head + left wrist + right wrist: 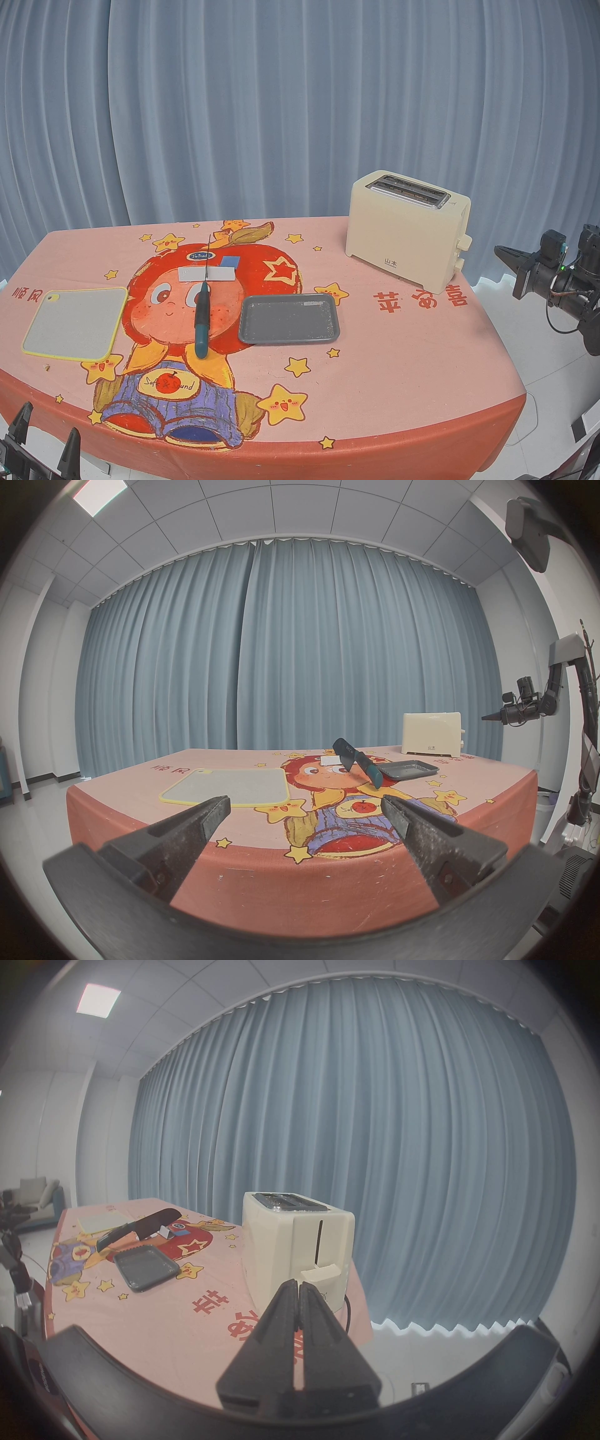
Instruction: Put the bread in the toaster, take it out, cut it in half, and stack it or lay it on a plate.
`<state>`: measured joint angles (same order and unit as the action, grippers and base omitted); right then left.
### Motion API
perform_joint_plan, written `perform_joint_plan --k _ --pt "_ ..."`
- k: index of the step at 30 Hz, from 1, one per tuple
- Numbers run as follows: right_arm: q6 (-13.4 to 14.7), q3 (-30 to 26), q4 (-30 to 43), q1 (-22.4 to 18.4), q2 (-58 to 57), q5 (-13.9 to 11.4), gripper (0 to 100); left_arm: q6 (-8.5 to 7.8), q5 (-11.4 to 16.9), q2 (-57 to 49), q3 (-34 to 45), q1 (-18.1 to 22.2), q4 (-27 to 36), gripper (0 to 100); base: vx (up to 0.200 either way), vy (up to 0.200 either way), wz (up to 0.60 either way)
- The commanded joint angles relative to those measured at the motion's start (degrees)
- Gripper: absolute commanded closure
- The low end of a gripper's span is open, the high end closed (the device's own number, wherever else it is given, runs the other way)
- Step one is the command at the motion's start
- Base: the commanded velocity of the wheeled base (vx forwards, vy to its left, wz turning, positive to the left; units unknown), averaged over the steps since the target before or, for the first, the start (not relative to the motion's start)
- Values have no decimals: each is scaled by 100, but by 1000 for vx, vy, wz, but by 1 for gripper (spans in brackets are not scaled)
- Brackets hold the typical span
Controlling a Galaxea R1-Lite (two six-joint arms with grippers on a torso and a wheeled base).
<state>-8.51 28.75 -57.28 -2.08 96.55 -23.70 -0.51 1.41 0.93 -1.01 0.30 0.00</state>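
Note:
The cream toaster [406,232] stands at the table's back right; something brownish shows in its top slots [407,190], too small to tell as bread. My right gripper [502,252] hangs shut and empty off the table's right side. In the right wrist view its tips [299,1286] point at the toaster's side lever [320,1272], a short gap away; the lever sits low in its slot. A teal-handled knife [202,315] rests on a white holder [206,274] mid-table, beside the grey plate [289,320]. My left gripper [47,432] is open below the front left edge.
A grey cutting board [76,323] with a yellow rim lies at the table's left. In the left wrist view the open left gripper [306,808] faces the draped front edge, with the board [231,785] and knife [359,762] beyond. A curtain hangs behind the table.

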Motion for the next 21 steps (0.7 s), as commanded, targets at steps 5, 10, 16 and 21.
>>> perform_joint_plan --k 5,10,16,21 --pt "-177 -466 -767 -73 -321 -47 100 -2 -1 -31 101 5 0 0 0 0 0" --pt "-142 -686 -951 6 -418 -47 100 -2 -1 -31 101 5 0 0 0 0 0" --pt "-151 -756 -951 138 -382 -21 100 -2 -1 -31 101 5 0 0 0 0 0" --pt "-142 -888 -960 393 -497 -38 100 -2 -1 -31 101 5 0 0 0 0 0"
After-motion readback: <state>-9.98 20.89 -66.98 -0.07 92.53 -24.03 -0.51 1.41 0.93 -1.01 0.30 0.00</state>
